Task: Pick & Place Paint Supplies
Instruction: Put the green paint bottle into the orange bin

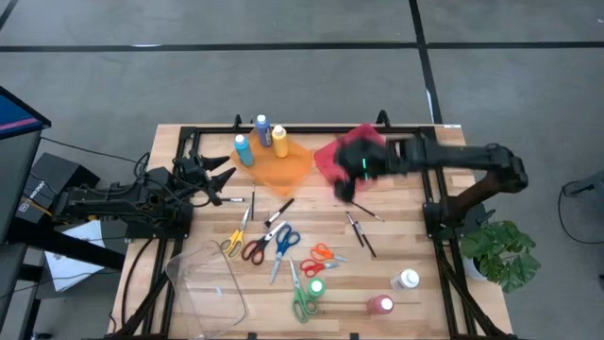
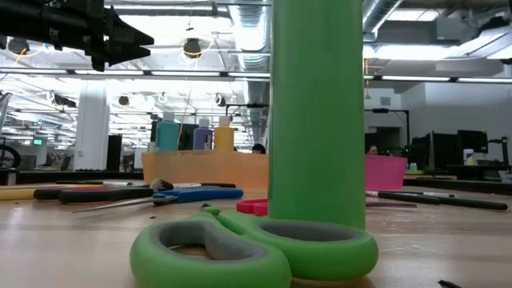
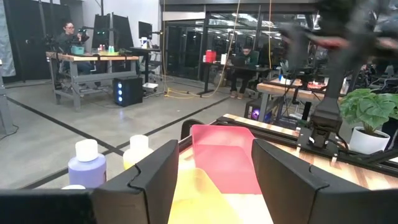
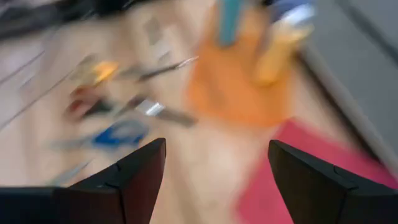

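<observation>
Right gripper (image 1: 347, 184) over the red tray (image 1: 332, 156), jaws wide, empty. Brushes (image 1: 359, 231) lie near on the table; next move likely descends onto one. Left gripper (image 1: 219, 179) waits beside the orange tray (image 1: 283, 165), open, empty.

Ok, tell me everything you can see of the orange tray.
The orange tray is a shallow, square-looking dish of what looks like plastic, lying flat at the far edge of the wooden table, turned so one corner points toward the scissors. Three paint bottles stand upright in its far part: a light blue one, a darker blue one and a yellow one. The rest of its floor is bare. The red tray lies just beside it; whether they touch is unclear. Neither gripper touches it.
</observation>
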